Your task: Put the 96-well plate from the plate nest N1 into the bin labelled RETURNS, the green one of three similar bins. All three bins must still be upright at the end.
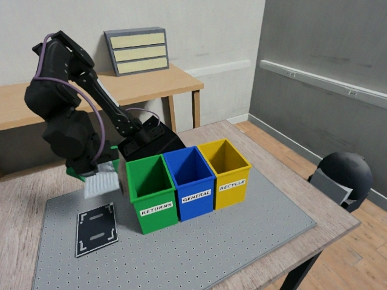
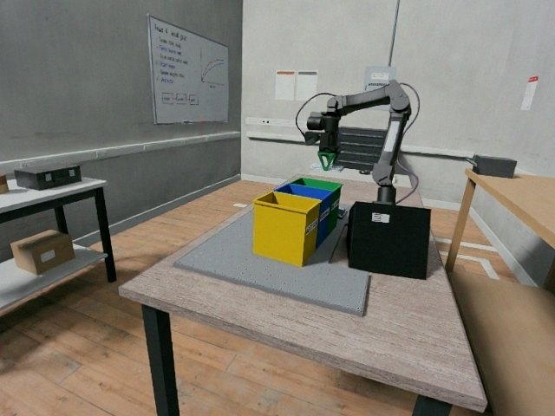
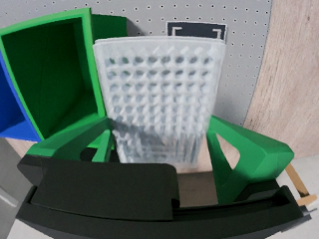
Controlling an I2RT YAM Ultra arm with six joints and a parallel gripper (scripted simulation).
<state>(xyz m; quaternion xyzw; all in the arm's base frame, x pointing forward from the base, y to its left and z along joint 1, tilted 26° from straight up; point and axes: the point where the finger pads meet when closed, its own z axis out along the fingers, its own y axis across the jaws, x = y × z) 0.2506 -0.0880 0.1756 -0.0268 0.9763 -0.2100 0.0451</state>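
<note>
My gripper [image 1: 100, 171] [image 2: 326, 163] [image 3: 159, 119], with green fingers, is shut on the clear 96-well plate [image 1: 101, 183] [image 3: 159, 102] and holds it in the air, just left of the green RETURNS bin [image 1: 152, 191] [image 2: 323, 184] [image 3: 47, 75]. The plate hangs from the fingers, well above the mat. The bin stands upright, open and empty. The black plate nest N1 [image 1: 95, 228] [image 3: 196, 30] lies empty on the grey perforated mat [image 1: 218, 243] [image 2: 232, 257], in front of and below the plate.
A blue GENERAL bin [image 1: 191, 182] [image 2: 309, 197] and a yellow RECYCLE bin [image 1: 226, 171] [image 2: 282, 228] stand upright in a row right of the green one. The arm's black base box [image 2: 388, 237] stands behind the bins. A dark helmet [image 1: 343, 177] sits off the table's right edge.
</note>
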